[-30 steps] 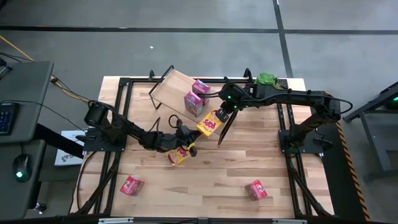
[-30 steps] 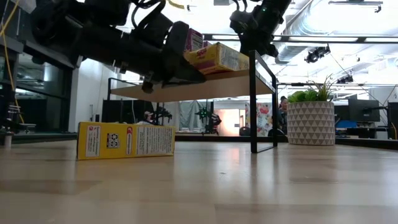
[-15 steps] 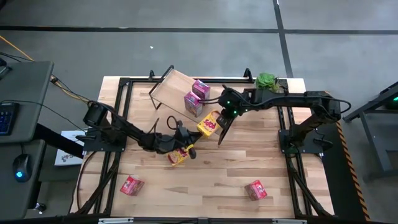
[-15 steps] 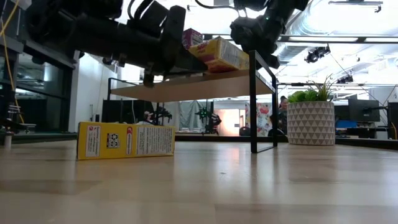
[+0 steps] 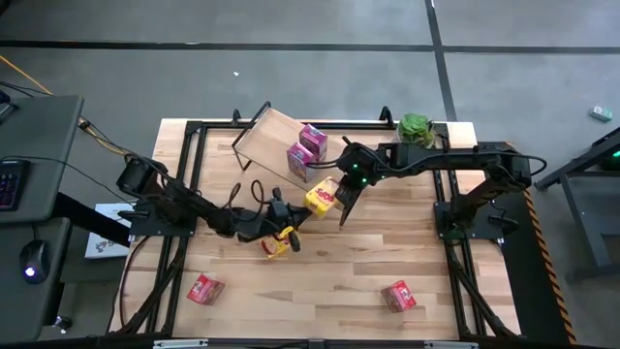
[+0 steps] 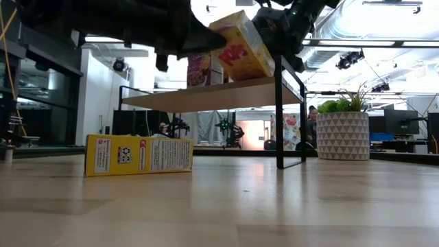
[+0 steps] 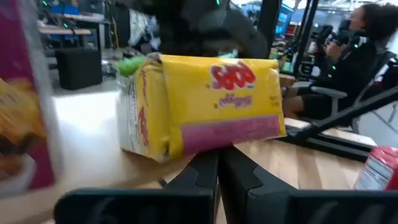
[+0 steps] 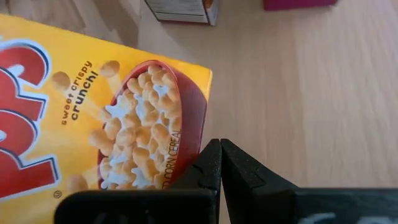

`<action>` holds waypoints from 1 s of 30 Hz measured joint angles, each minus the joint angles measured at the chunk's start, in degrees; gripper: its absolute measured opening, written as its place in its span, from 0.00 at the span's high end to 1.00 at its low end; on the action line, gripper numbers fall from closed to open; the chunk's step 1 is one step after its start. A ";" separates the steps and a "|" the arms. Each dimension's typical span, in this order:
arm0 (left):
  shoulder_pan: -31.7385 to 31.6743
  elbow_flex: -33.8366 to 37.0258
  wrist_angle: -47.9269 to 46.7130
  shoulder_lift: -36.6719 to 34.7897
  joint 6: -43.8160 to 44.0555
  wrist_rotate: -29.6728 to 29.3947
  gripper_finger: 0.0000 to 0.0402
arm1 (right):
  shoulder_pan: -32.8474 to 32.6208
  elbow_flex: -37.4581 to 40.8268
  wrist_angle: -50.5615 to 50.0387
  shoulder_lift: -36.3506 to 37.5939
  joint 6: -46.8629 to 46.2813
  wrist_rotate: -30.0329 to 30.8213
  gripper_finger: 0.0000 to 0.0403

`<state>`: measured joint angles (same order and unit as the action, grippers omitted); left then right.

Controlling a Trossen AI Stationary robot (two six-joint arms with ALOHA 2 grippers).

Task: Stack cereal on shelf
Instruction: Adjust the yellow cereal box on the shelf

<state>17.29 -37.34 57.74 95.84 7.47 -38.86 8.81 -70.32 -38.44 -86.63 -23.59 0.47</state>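
Note:
The shelf [image 5: 271, 136] stands slanted at the table's far middle; in the low view its plank [image 6: 206, 96] is raised on black end frames. Two pink cereal boxes [image 5: 313, 139] [image 5: 299, 161] stand on it. A yellow cereal box [image 5: 323, 196] sits tipped up at the shelf's near end [image 6: 240, 42]. My left gripper [image 5: 293, 209] is shut at the box's left side. My right gripper [image 5: 339, 188] is shut at its right side. A second yellow box [image 5: 276, 242] lies flat on the table under my left arm. My left gripper is shut, and its fingertips [image 7: 217, 163] meet the lower edge of the yellow box's side panel [image 7: 214, 147], coming about level from the table's left. The box stands tilted above them. My right gripper is shut, and its fingertips [image 8: 219, 163] press against the edge of the box's printed front face [image 8: 200, 149] from the table's right. The box leans over with its lower edge on the shelf plank [image 6: 264, 77].
Two red boxes [image 5: 204, 288] [image 5: 398, 296] lie near the table's near edge. A potted plant [image 5: 417, 126] stands at the far right, by the shelf's end frame [image 6: 280, 116]. A person sits in the room beyond the table [image 7: 348, 68].
The yellow box on the shelf's near end has tipped from lying flat to standing steeply tilted, with its lower edge still on the plank. My right gripper has gone toward the near edge and the left, against the box. My left arm has risen beside it.

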 joint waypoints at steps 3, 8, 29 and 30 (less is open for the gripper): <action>-0.19 0.00 0.07 -1.45 -1.76 -0.89 1.00 | 0.07 0.00 0.20 0.00 -0.38 0.55 1.00; -1.60 -0.04 0.07 -3.28 -3.68 -0.93 1.00 | 0.17 0.00 2.62 0.00 -0.40 0.61 1.00; -4.25 -0.04 0.43 -3.96 -2.62 -0.36 1.00 | 1.25 -0.02 6.26 0.00 -4.93 0.71 1.00; -4.25 -0.05 0.42 -3.96 -2.62 -0.36 1.00 | 1.44 -0.02 6.26 0.00 -4.94 0.43 1.00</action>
<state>13.04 -37.39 58.15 91.88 4.84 -39.22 10.25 -70.35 -32.18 -86.63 -28.53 0.90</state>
